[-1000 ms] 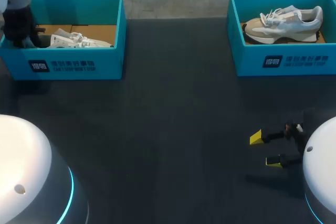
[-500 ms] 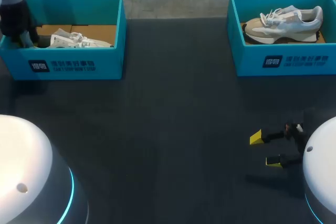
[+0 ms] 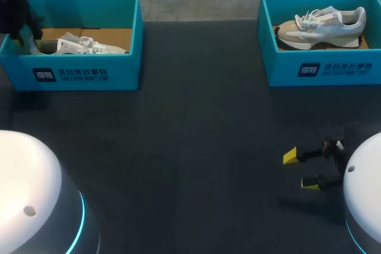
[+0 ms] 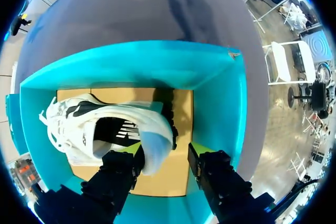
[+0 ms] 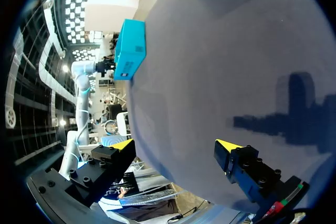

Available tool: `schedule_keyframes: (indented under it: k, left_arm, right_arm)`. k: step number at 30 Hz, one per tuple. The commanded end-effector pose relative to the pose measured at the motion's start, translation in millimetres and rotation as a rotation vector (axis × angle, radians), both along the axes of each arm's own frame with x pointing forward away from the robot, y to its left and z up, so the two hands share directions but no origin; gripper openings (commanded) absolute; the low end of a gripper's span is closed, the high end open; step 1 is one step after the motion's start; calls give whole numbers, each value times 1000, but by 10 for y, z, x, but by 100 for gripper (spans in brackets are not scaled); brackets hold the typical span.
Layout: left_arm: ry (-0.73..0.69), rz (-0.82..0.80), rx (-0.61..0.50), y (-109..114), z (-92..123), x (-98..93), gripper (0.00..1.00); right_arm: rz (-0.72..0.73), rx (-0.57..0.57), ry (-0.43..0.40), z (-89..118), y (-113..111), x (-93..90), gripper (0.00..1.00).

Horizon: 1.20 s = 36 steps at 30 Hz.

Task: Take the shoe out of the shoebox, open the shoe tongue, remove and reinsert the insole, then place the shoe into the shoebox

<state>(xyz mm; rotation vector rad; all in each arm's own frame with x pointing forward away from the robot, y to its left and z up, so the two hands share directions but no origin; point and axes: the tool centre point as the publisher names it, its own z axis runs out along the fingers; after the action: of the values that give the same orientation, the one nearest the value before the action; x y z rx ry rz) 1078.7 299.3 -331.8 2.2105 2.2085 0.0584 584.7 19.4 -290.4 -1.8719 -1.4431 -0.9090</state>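
Note:
A white shoe with black marks (image 3: 83,44) stands upright in the left teal shoebox (image 3: 77,72). My left gripper (image 3: 30,43) hangs over that box's left end, at the shoe's heel. In the left wrist view the shoe (image 4: 100,129) lies on the cardboard floor of the box (image 4: 210,77), its heel between the fingers of my left gripper (image 4: 164,149). One finger is against the heel and the other stands apart from it, so the gripper is open. My right gripper (image 3: 299,169) (image 5: 176,144) is wide open and empty, low over the table at the front right.
A second teal shoebox (image 3: 321,69) at the back right holds a beige and white sneaker (image 3: 324,25). The dark tabletop (image 3: 196,135) stretches between the two boxes and my arms' bases.
My left arm has drawn up, and its fingers have spread a little. The white shoe stays put in the box. The right arm has not moved.

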Motion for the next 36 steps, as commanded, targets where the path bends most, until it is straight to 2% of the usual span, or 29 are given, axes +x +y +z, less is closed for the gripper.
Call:
schedule_keyframes:
  k: [1,20,23,36]
  left_arm:
    - [-5,-4,-4,2,64,-44,55]
    - [5,-6,-10,-80,62,-57,67]
    - [-2,6,-17,-62,123,-20,74]
    - [-47,-2,-68,-24,566,-74,78]
  right_arm:
    - [-3,-2,-2,22,-6,-32,100]
    - [-3,-2,-2,22,-6,-32,100]
    - [-3,-2,-2,22,-6,-32,100]
    - [-3,-2,-2,22,-6,-32,100]
